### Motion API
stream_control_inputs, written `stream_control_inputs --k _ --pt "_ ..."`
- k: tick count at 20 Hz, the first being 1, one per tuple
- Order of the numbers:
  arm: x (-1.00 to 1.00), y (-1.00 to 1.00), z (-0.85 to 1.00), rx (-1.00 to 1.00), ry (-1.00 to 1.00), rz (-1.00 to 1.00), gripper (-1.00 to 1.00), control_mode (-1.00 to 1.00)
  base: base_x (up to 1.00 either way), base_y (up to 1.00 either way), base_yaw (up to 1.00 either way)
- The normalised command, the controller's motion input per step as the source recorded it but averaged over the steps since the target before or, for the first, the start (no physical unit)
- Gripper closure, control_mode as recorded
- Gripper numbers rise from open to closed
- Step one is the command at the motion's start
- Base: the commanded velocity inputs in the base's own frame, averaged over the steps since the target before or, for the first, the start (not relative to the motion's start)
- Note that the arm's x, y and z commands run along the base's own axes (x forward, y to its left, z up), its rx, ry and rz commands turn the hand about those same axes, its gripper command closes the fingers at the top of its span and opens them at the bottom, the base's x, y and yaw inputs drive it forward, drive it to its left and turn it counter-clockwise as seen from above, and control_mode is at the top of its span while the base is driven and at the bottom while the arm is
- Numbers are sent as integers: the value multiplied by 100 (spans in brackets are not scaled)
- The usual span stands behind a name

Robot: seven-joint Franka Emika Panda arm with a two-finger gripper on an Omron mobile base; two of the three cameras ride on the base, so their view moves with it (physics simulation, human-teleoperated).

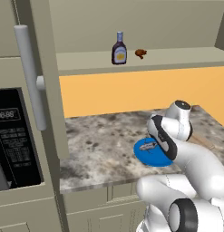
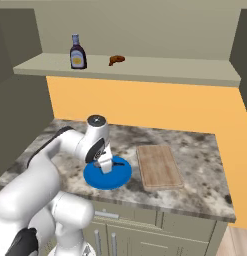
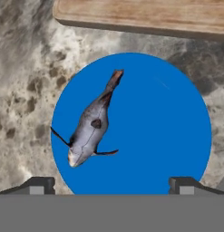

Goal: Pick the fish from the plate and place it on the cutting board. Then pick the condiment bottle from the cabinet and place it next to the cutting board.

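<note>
The wide-open gripper [image 3: 111, 183] hangs over the fish [image 3: 91, 124] on the plate [image 3: 158, 127]; next it likely must descend and close.

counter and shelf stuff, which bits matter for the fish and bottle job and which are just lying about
Part of the job:
- fish
- plate
- cutting board
- condiment bottle
- cabinet

Just lying about:
- small brown lump on the shelf
- microwave
- tall unit with grey bar handle

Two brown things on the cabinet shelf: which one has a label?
The condiment bottle, upright, left of the small brown lump, which is low and bare.
</note>
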Motion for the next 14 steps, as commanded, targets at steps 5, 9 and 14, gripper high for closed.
stream_control_inputs --k 5,9,14 --pt "19 0 -20 2 0 0 -100 -100 0 0 0" --pt "25 0 -5 1 0 0 -100 -100 0 0 0" --pt "22 -1 -6 0 0 0 -100 -100 0 0 0"
